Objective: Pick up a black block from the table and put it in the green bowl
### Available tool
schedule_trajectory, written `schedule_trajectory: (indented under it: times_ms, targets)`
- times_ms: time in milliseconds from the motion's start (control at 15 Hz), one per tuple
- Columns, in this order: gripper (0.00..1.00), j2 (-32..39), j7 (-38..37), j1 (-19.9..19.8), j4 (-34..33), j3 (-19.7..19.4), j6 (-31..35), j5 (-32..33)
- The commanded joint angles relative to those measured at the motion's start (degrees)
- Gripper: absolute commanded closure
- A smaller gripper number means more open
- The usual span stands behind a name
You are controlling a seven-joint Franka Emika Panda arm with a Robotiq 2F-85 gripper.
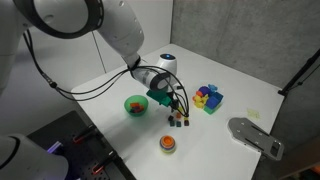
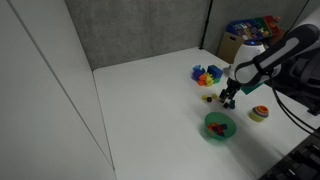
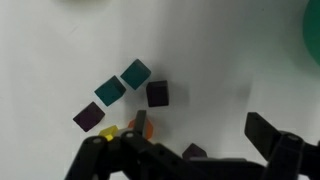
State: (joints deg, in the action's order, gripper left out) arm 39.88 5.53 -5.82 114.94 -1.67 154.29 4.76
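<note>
Tiny black plastic cube: flat on the white table, not yet picked. Mid-cluster, just beside two teal cubes, near a dark purple cube and an orange-yellow cube. Hard to tell black from dark purple in this blur. Another dark cube low between the fingers, half hidden.

Small round bright green bowl: near the cluster, apart from it, something red already inside.

Step in hand, by judgement: align over the cluster, pre-grasp. Robotiq gripper low above the cubes.

Jaws: spread wide, gripping nothing, no visible contact with any cube.

Next, probably: centre on one black cube, descend straight, keep the fingers clear of the neighbours before closing. Then lift and a short carry to the bowl.
</note>
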Motion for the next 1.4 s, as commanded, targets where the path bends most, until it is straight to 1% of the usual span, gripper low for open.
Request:
schedule_trajectory:
  times_ms: [0, 600, 1067, 1133, 1200, 1267, 1333]
  targets:
    - [0.0, 4.2, 2.7, -1.7, -4.5, 0.8, -0.1, -0.8]
    - [0.0, 11.0, 3.7, -2.9, -10.7, 1.0, 0.1, -0.6]
    - [0.0, 13.4, 5.2, -4.5, -13.2, 2.2, -0.9, -1.0]
    - [0.15, 13.7, 5.4, -4.7, -13.5, 2.4, -1.0, -1.1]
    - [0.28, 13.8, 5.4, -4.9, -13.7, 2.4, -1.2, -1.1]
    - [0.34, 14.0, 5.6, -5.1, -13.8, 2.5, -1.4, -1.1]
    - [0.44, 14.1, 5.8, -5.2, -13.8, 2.5, -1.5, -1.0]
